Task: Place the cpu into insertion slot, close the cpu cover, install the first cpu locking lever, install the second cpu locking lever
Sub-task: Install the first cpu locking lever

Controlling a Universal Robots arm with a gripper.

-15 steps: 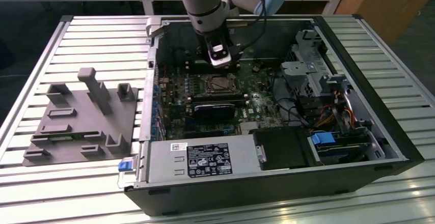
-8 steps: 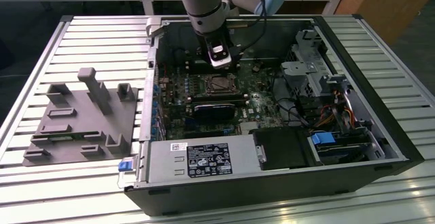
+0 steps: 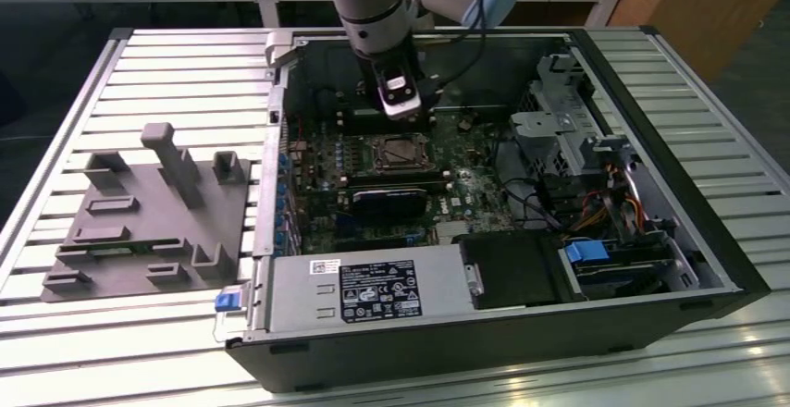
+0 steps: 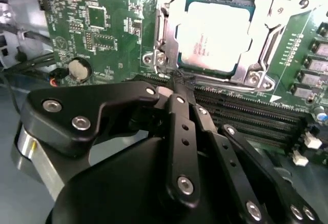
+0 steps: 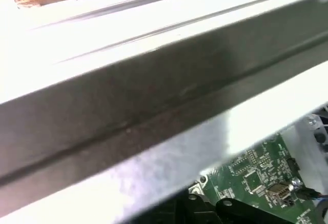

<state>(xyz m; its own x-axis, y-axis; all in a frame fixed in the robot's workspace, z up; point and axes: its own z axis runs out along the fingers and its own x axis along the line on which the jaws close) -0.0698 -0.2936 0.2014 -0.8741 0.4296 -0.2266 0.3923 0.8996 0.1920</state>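
The cpu, a square chip with a dull silver top, lies flat in the socket on the green motherboard. The cpu cover, a silvery frame, lies down around it. In the exterior view the socket sits mid-board inside the open case. My gripper hangs just off the socket's near corner, its black fingers shut together with nothing seen between them. From outside, the gripper is above the socket's far edge. How the locking levers stand I cannot tell.
Memory slots run beside the socket, and a coin cell is close by. A drive cage and cables fill the exterior view's right of the case, a power supply the front. A grey fixture lies outside on the slatted table.
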